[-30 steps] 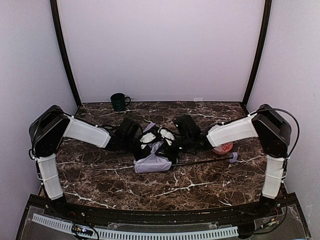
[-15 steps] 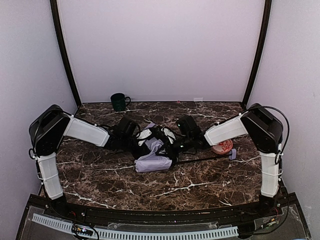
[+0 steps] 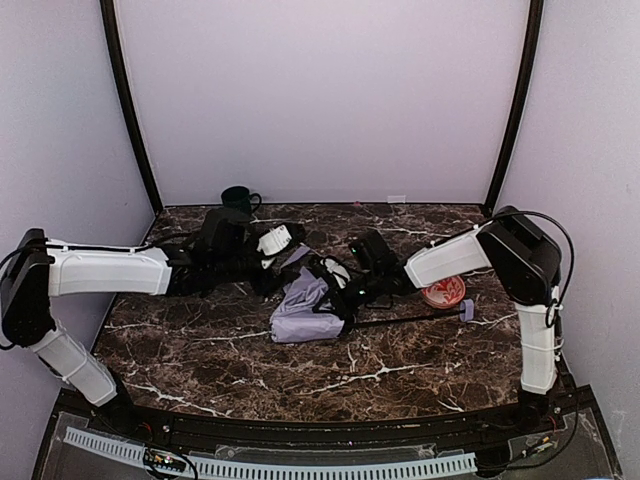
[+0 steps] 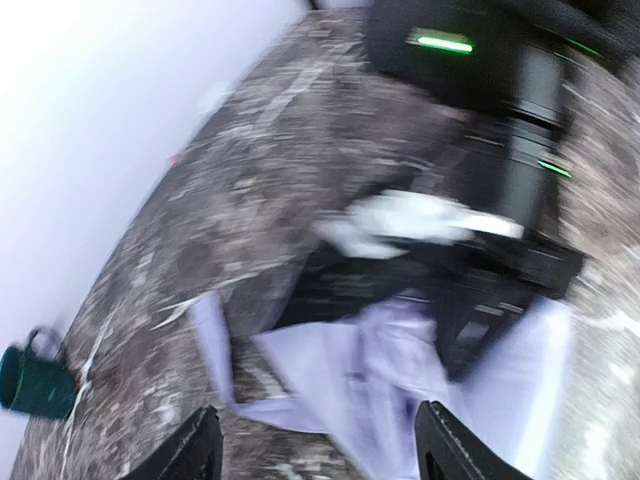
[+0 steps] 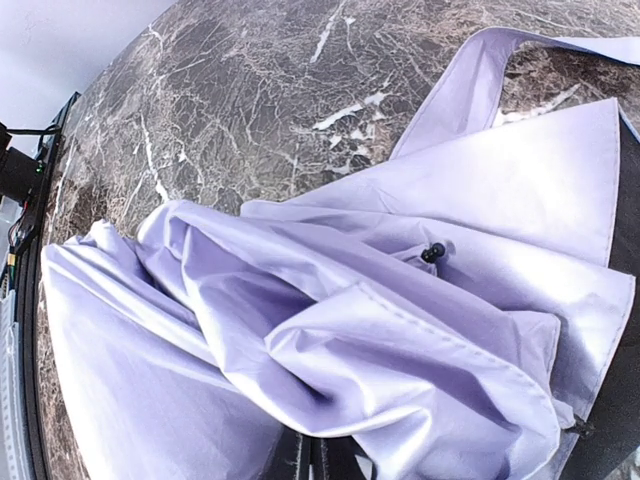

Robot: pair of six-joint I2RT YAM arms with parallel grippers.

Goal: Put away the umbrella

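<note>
Left jaws spread open, upper left of the umbrella [image 3: 300, 320]; right jaws at its fabric, shut.

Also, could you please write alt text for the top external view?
A collapsed lavender umbrella lies on the marble table, its shaft pointing right towards a red bowl. Both arms reach in from the sides, the right claw at the fabric, the left claw near its far-left edge; a green mug stands at the back.

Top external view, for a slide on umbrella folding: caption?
Left arm and right arm reach toward a crumpled lavender umbrella, handle beside a red-patterned bowl; green mug behind.
</note>
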